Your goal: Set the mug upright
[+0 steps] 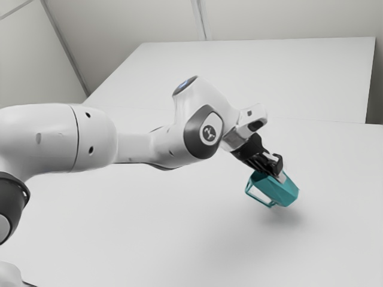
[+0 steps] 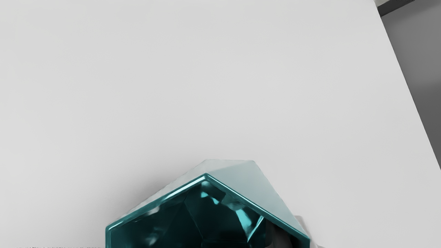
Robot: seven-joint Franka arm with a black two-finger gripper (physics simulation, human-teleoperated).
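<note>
Mug (image 1: 279, 190) tilted, seemingly clear of the surface (image 1: 173, 233), well in from its far edge. We had the gripper (image 1: 279, 176) nearly closed, pinching one wall. Grip made, we judged; righting, setting down on its base and release remained.

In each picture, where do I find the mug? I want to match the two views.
Exterior view: the blue-green mug is toward the exterior view's right, tilted, held by the gripper.
Wrist view: it is at the gripper's fingers, its open mouth facing the camera.
Shared landmark: the white table beyond the mug.
</note>
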